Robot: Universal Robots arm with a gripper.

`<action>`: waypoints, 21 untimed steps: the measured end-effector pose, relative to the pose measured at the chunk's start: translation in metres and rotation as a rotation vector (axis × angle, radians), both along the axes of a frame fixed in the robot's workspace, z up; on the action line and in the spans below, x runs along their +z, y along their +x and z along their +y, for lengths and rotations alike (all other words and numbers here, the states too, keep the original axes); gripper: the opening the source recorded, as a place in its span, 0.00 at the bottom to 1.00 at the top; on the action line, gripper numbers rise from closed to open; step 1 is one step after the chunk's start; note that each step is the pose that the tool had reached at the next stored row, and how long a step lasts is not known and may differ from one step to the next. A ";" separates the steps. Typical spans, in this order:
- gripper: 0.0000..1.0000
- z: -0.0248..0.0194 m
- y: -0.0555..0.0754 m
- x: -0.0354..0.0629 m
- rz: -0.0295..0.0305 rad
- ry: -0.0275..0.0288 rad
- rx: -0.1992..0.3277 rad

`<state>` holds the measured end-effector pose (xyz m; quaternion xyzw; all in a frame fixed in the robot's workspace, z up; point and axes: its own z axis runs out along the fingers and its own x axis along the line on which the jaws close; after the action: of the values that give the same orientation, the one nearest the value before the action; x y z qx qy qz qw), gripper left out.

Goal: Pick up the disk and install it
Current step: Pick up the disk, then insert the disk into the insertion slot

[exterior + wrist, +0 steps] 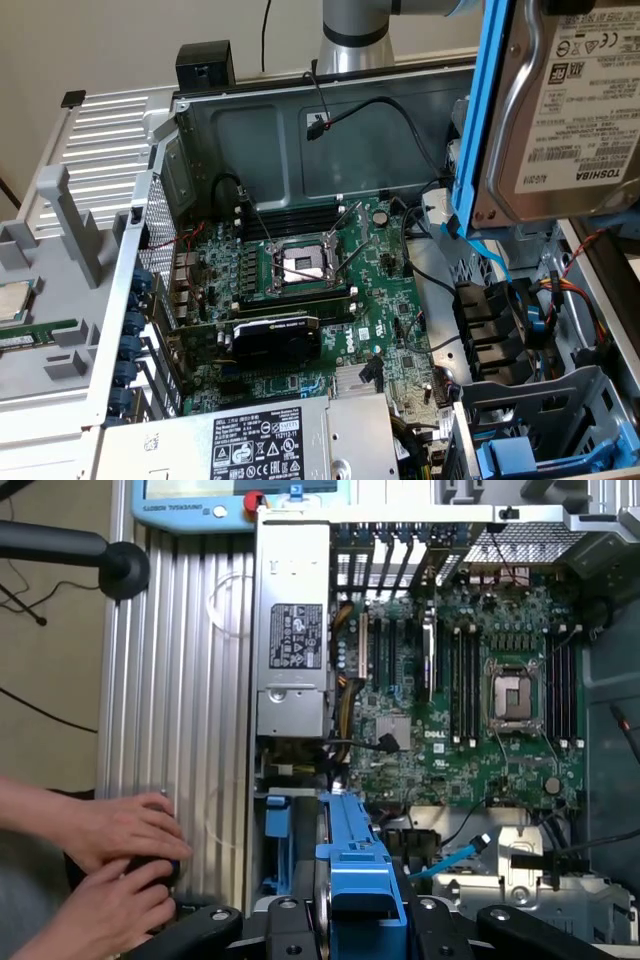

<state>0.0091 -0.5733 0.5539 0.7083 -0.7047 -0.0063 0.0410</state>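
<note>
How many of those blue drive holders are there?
2. One frames the disk, raised above the open case; the other blue carrier sits in the drive bay at the exterior view's lower right. More may be hidden.

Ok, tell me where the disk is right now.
In the exterior view's upper right: the disk is raised, tilted, above the open computer case, right of the motherboard.

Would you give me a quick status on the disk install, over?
Gripper shut on the disk. Disk aloft above the open case, not yet seated. Person's hands beside the case, outside it.
</note>
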 end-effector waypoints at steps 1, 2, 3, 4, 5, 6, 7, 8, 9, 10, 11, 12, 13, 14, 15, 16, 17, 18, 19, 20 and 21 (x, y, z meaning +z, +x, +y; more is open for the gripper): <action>0.37 0.0000 0.000 -0.0001 -0.0002 -0.0096 -0.001; 0.37 0.0000 0.000 -0.0001 -0.0004 -0.0196 -0.001; 0.37 -0.0002 0.001 -0.0002 -0.0005 -0.0249 -0.002; 0.37 -0.0009 0.001 -0.0002 -0.0004 -0.0272 -0.002; 0.37 -0.0018 0.002 -0.0001 -0.0005 -0.0279 -0.002; 0.37 -0.0028 0.003 -0.0001 -0.0005 -0.0281 -0.002; 0.37 -0.0038 0.005 -0.0001 -0.0005 -0.0280 -0.002; 0.37 -0.0047 0.006 -0.0002 -0.0005 -0.0280 -0.002; 0.37 -0.0053 0.007 -0.0001 -0.0005 -0.0281 -0.002; 0.37 -0.0057 0.009 -0.0002 -0.0005 -0.0280 -0.002; 0.37 -0.0059 0.010 -0.0003 -0.0005 -0.0279 -0.003; 0.37 -0.0059 0.011 -0.0002 -0.0005 -0.0279 -0.003; 0.37 -0.0059 0.012 -0.0002 -0.0005 -0.0279 -0.003; 0.37 -0.0059 0.012 -0.0002 -0.0005 -0.0278 -0.003; 0.37 -0.0060 0.012 -0.0001 -0.0005 -0.0276 -0.003; 0.37 -0.0061 0.012 -0.0002 -0.0005 -0.0276 -0.003; 0.37 -0.0061 0.012 -0.0002 -0.0004 -0.0276 -0.003; 0.37 -0.0061 0.012 -0.0002 -0.0004 -0.0275 -0.003; 0.37 -0.0061 0.012 -0.0002 -0.0004 -0.0275 -0.003; 0.37 -0.0061 0.012 -0.0002 -0.0004 -0.0275 -0.003; 0.37 -0.0061 0.012 -0.0002 -0.0004 -0.0275 -0.003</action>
<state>0.0213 -0.5794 0.5537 0.7066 -0.7058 0.0035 0.0506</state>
